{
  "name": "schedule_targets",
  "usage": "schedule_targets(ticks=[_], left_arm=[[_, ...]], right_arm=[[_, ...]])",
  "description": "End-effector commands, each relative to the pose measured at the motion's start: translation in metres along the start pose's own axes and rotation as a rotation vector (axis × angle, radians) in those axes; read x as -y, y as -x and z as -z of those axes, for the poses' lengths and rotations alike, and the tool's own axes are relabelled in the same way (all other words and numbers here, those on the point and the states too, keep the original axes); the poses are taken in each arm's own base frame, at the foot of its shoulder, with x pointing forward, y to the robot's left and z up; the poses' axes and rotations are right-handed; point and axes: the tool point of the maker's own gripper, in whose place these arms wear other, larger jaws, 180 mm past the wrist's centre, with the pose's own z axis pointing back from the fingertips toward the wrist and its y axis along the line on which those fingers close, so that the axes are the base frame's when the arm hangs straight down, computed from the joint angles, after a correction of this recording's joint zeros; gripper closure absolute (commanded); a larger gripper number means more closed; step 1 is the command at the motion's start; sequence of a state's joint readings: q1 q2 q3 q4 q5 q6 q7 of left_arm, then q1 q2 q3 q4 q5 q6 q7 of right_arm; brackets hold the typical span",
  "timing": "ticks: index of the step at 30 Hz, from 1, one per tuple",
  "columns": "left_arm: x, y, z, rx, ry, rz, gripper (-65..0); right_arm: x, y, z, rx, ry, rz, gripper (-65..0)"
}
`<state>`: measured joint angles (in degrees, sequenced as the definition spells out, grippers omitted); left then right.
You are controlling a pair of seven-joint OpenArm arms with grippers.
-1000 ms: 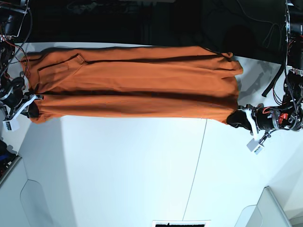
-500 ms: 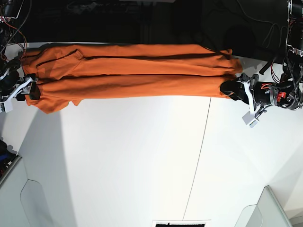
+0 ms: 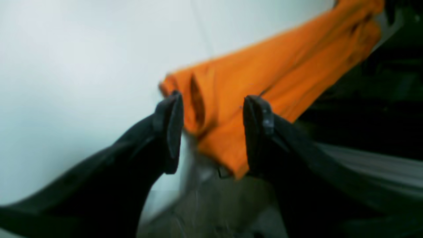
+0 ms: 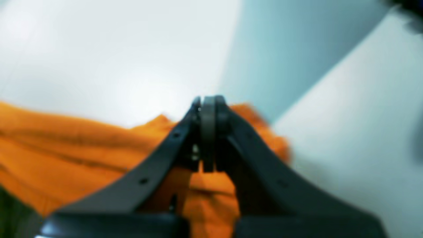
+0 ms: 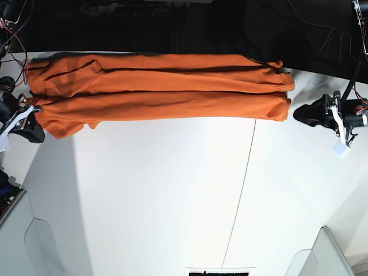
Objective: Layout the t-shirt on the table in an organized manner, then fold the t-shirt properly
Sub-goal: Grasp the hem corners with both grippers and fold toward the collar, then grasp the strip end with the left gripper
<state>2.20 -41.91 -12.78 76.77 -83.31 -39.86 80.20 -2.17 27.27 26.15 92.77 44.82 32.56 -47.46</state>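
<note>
Left wrist: left gripper jaws spread, empty, aimed at end of t-shirt, just short of it.
Right wrist: right gripper pressed together, nothing between, above cloth.
Base: t-shirt folded in long band at far edge of table; both arms off its ends.

Soft matt cloth t-shirt lies on the smooth, faintly glossy table.

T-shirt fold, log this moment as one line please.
t-shirt: long folded band at table far edge | left gripper: open, off the shirt | right gripper: shut, empty | next: fold ends inward
</note>
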Motion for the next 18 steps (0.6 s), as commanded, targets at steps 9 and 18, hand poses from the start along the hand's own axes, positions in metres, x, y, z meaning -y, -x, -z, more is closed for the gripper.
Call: schedule_targets(ticks=[9,18], left_arm=[[0.08,0.019,0.016,-0.009,0.077,0.242,-29.6],[0.049,0.017,0.045,0.12,-0.111,0.244,-29.6]], right_arm=[[-0.017,0.024,0.012,-0.101,-0.027,-0.092,0.0],[-0.015,0.052,0.008,-0.141,-0.007,-0.09,0.0]])
